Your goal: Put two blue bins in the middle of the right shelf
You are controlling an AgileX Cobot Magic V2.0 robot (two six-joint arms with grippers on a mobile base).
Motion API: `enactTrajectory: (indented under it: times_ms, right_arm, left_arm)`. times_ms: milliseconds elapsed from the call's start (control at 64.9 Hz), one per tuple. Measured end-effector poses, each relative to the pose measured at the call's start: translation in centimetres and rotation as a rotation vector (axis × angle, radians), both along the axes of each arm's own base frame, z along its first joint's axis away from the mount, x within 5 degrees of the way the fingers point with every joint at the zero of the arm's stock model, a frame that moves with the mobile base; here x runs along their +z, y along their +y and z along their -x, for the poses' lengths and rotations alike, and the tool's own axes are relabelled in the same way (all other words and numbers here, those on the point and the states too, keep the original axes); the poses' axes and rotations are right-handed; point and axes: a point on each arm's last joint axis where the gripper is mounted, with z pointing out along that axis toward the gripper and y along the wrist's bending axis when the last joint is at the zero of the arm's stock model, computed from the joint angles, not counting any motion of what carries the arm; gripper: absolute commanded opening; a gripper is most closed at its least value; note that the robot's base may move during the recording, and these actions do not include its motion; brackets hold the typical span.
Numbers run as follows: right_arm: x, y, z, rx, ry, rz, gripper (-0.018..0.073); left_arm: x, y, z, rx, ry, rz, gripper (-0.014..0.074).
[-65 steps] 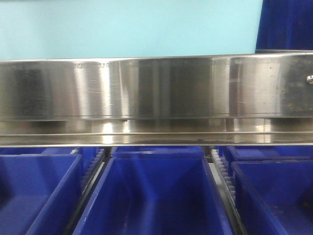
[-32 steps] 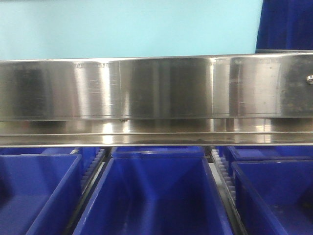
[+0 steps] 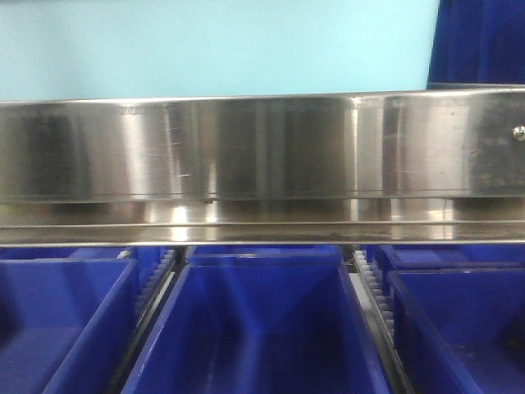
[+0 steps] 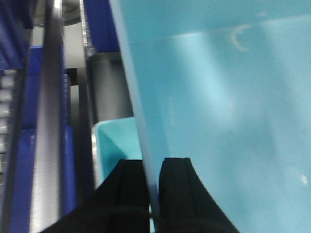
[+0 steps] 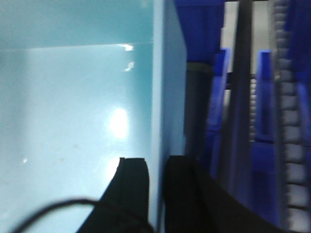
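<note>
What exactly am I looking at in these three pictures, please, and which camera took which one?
This is a two-armed robot on a mobile base, with one camera facing forward and one on each wrist. The front view looks at shelving: a steel shelf rail runs across, dark blue bins sit in a row below it, and the wall of a pale blue bin fills the space above. The left wrist view looks along the left gripper, whose two black fingers pinch a wall of the pale bin, one finger on each side. The right wrist view shows the right gripper pinching another wall likewise. So both arms seem to hold one bin between them. Whether it rests on the shelf cannot be seen.
</note>
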Motion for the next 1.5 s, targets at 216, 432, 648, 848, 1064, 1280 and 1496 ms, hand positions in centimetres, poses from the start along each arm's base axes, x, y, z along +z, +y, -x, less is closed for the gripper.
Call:
enactTrajectory:
  times_ms: [216,432,648,848,1064,1280,1496]
  right_arm:
    - [-0.3,1.7,0.4,-0.016,0.046,-0.050,-0.0152]
    - [-1.9,2.5,-1.0,-0.027,0.105,-0.044,-0.0152]
    - [-3.6,3.0,-2.3,-0.035,0.167,-0.012,-0.0152]
    - [-4.0,3.0,-2.7,-0.048,0.175,0.017,-0.0152]
    - [-4.1,3.0,-2.8,-0.055,0.180,0.019,-0.0152]
    - [-4.3,3.0,-2.9,-0.069,0.191,0.008,-0.0152]
    - [-4.7,3.2,-3.3,-0.071,0.205,0.011,-0.0152]
  left_arm:
    - [0.1,1.9,-0.5,0.007,-0.007,-0.022,-0.0111]
    - [-0.2,2.0,-0.9,0.007,0.006,-0.033,-0.0111]
    - [-1.9,1.8,-1.8,0.009,0.062,-0.052,-0.0111]
    - [-3.5,1.4,-2.3,-0.005,0.122,-0.048,-0.0111]
    - [-3.6,1.4,-2.4,-0.003,0.120,-0.049,-0.0111]
    - [-3.6,1.4,-2.4,-0.013,0.113,-0.062,-0.0111]
    - [-3.6,1.4,-2.4,-0.024,0.111,-0.074,-0.0111]
